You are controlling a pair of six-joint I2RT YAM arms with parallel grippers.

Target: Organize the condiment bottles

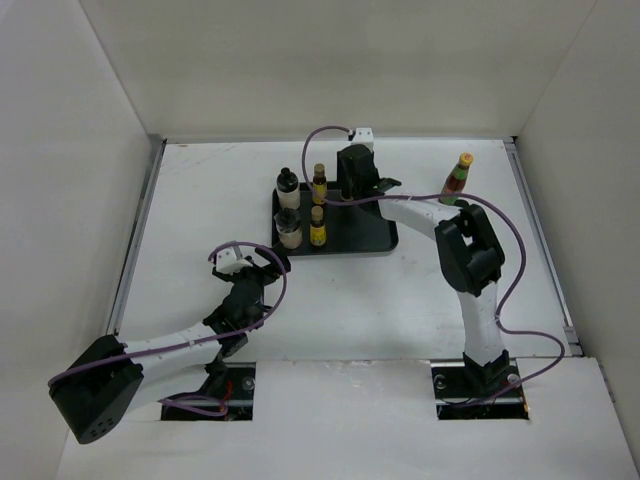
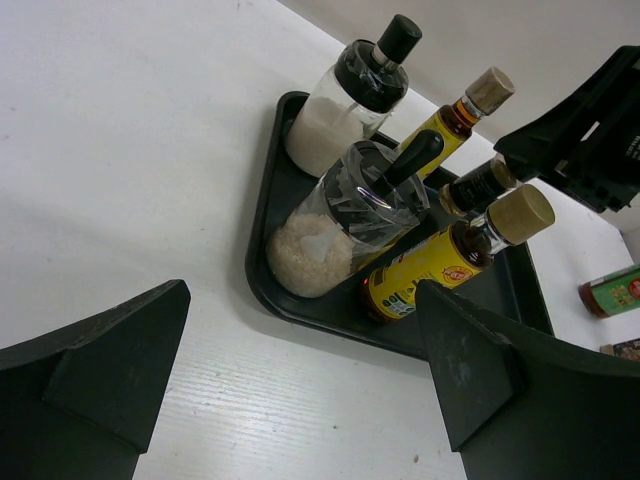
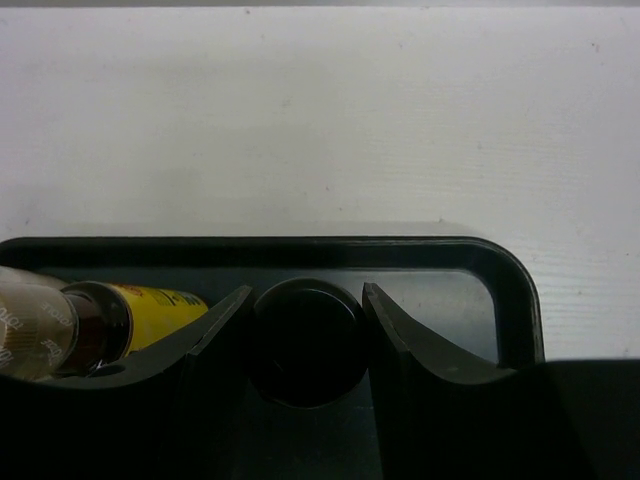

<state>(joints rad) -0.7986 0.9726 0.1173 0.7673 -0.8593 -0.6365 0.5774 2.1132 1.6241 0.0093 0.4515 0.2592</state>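
A black tray (image 1: 375, 238) holds two white bottles with black caps (image 1: 287, 186) (image 1: 290, 229) and two slim yellow-labelled bottles (image 1: 320, 183) (image 1: 317, 228). My right gripper (image 1: 353, 190) hangs over the tray's back, shut on a short dark bottle (image 3: 305, 340). In the right wrist view its fingers (image 3: 405, 330) press both sides of the round black cap. A taller red-green bottle with a yellow cap (image 1: 458, 177) stands on the table right of the tray. My left gripper (image 1: 262, 262) is open over bare table just in front of the tray's near left corner (image 2: 262, 290).
White walls close in the table on the left, back and right. The right arm's elbow (image 1: 468, 250) rises just right of the tray. In the left wrist view, the edge of another small labelled thing (image 2: 626, 348) shows beyond the red-green bottle (image 2: 610, 292).
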